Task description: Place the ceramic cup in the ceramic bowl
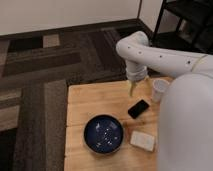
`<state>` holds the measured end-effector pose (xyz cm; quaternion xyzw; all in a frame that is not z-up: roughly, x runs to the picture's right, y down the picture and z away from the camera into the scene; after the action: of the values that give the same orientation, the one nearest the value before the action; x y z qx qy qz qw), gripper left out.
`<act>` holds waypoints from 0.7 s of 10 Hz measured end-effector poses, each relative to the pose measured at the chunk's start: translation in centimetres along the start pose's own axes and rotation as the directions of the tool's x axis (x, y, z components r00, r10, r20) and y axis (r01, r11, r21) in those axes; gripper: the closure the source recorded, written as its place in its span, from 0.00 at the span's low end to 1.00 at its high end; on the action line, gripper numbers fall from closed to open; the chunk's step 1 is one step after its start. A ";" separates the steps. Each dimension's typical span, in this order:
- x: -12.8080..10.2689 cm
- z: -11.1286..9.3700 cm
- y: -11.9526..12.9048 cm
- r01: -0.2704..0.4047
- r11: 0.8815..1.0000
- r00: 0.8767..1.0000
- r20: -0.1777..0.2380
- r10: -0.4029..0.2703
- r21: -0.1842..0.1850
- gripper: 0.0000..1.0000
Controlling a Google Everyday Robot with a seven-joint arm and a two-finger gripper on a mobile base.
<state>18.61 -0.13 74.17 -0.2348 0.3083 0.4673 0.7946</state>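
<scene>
Right now my pincer (133,90) hangs over the wooden surface (85,100), near its far edge, with the tips pointing down. It is spread wide and has hold of nothing. The tips do not touch the wood.

My white arm (150,52) bends over from the right side and comes down to the pincer.

The ceramic cup (159,90) is small and white. It stands upright on the surface at about 3 o'clock from my pincer. It is near the pincer but apart from it. My big white body hides the surface just to the right of the cup.

The ceramic bowl (103,133) is round and dark blue with little white dots inside. It sits on the near part of the surface, at about 7 o'clock from my pincer, well apart from the cup.

A flat black phone (138,108) lies on the wood at about 5 o'clock from my pincer, between the cup and the bowl. It touches neither one.

A flat white block (142,140) lies just beside the bowl, at about 4 o'clock from it.

Past the surface is a brown and grey carpet (50,60) with blocky shapes. A black shelf (192,11) stands at about 1 o'clock, far back.
</scene>
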 end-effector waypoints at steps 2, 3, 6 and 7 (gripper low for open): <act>-0.1 -0.1 0.1 0.002 1.000 1.000 0.001 -0.002 0.000 0.35; -0.1 0.0 0.1 0.002 1.000 1.000 0.001 -0.002 0.000 0.35; -0.1 -0.1 0.1 0.002 1.000 1.000 0.001 -0.002 0.001 0.35; -0.1 0.0 0.1 0.002 1.000 1.000 0.001 -0.002 0.001 0.35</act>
<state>18.47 -0.18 74.20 -0.2347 0.3078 0.4665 0.7953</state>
